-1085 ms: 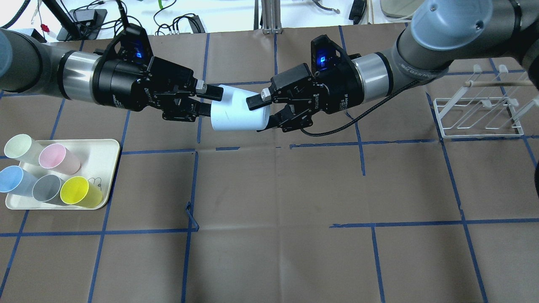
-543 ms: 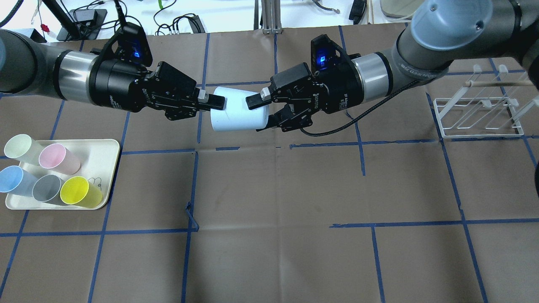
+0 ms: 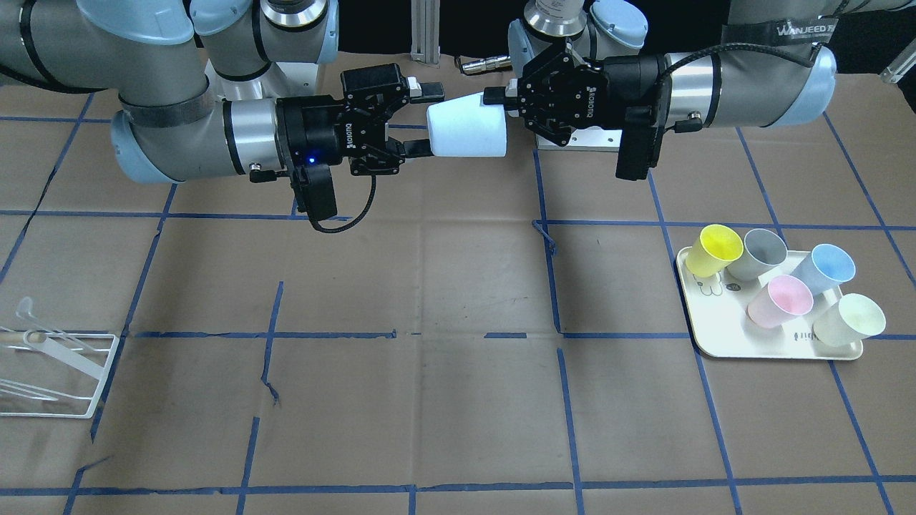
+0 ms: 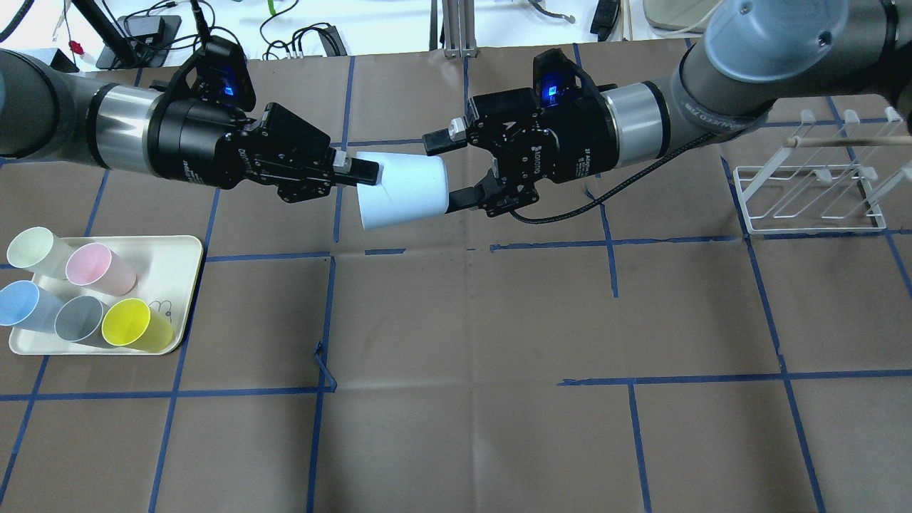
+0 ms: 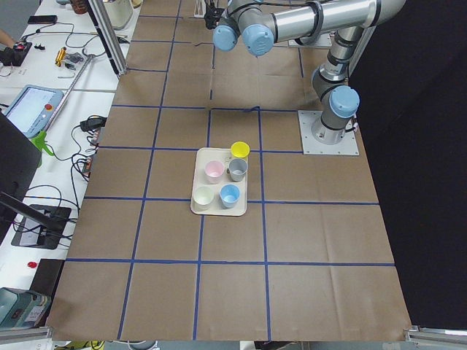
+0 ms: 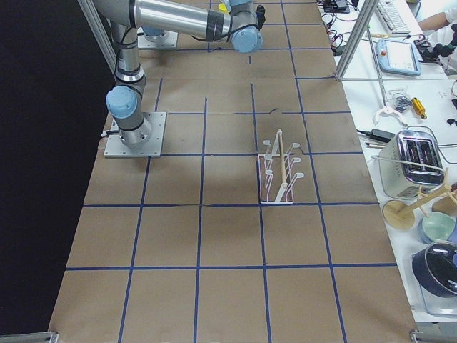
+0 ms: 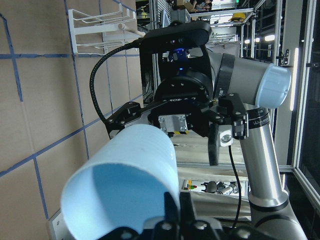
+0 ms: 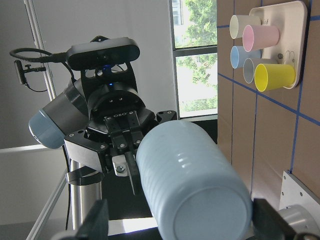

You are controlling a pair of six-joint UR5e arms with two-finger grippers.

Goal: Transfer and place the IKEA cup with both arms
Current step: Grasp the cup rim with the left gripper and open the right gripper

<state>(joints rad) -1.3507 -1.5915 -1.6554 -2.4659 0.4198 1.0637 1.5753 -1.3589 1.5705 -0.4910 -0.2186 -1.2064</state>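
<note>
The pale blue IKEA cup [image 4: 399,191] hangs on its side in mid-air between the two arms, also in the front view [image 3: 466,129]. My left gripper [image 4: 367,171] [image 3: 494,96] is shut on the wall of the cup's wide rim. My right gripper [image 4: 443,171] [image 3: 428,120] is open, one finger still against the cup's narrow base and the other clear of it. The left wrist view shows the cup's open mouth [image 7: 125,185]. The right wrist view shows its closed base [image 8: 200,200].
A cream tray [image 4: 178,246] at the table's left holds a blue twin cup [image 4: 20,303], a pink cup [image 4: 92,265], a grey cup [image 4: 78,318], a yellow cup [image 4: 128,322] and a pale green cup [image 4: 28,248]. A white wire rack [image 4: 812,192] stands at the right.
My left gripper went from open to shut on the cup's rim. My right gripper then opened at the cup's base and drew back slightly. The cup tilted a little.
</note>
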